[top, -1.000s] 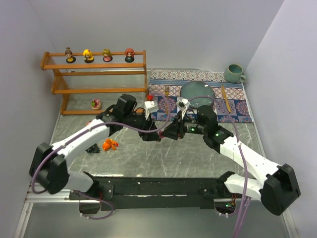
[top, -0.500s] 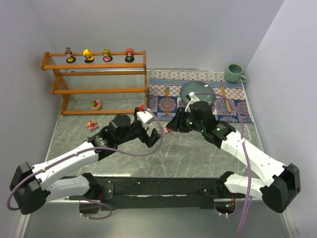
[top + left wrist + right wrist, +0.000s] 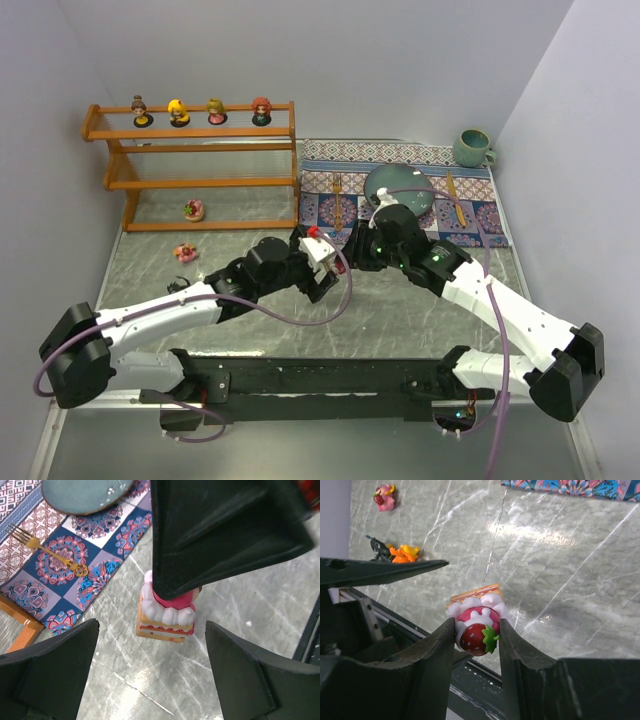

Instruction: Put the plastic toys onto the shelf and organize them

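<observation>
1. Right pincer (image 3: 477, 630) is clenched on the strawberry-cake toy (image 3: 474, 611), its fingers pinching the pink, strawberry-topped end.
2. The toy's long axis runs along those fingers. The strawberry points back toward the right wrist, and the layered cake base sticks out beyond the fingertips toward the worktop (image 3: 560, 580), apparently clear of it.
3. Left pincer (image 3: 151, 645) is released, with its jaws spread wide. The toy (image 3: 165, 622) sits straight ahead of it, centred between the two fingers, cake base side-on and free of the right fingers.
4. Judgement: this looks like a hand-over. The exposed cake base is the part the left jaws can close on, squeezing across its short width.
5. The shelf's right end lies close by, just behind and to the left of the left pincer. The left arm is the nearer one.
</observation>
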You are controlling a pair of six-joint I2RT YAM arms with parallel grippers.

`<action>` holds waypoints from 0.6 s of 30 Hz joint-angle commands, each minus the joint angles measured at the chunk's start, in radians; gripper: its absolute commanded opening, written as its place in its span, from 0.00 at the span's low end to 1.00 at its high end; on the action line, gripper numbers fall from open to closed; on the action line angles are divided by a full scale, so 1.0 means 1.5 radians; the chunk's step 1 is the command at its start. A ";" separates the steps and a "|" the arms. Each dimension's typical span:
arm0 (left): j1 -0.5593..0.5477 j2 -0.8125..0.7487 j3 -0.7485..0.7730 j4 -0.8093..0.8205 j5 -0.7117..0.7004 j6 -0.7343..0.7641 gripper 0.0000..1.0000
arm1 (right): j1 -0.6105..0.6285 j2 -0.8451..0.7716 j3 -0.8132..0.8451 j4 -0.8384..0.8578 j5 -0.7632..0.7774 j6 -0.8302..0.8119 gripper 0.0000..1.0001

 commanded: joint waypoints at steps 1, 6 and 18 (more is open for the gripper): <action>-0.003 0.020 0.031 0.031 0.000 0.028 0.90 | 0.009 -0.007 0.040 0.011 0.017 0.008 0.00; -0.004 0.034 0.038 0.045 0.013 0.023 0.83 | 0.013 -0.008 0.038 0.012 0.017 0.010 0.00; -0.003 0.042 0.037 0.060 0.031 0.008 0.16 | 0.020 -0.008 0.033 0.033 0.000 0.005 0.00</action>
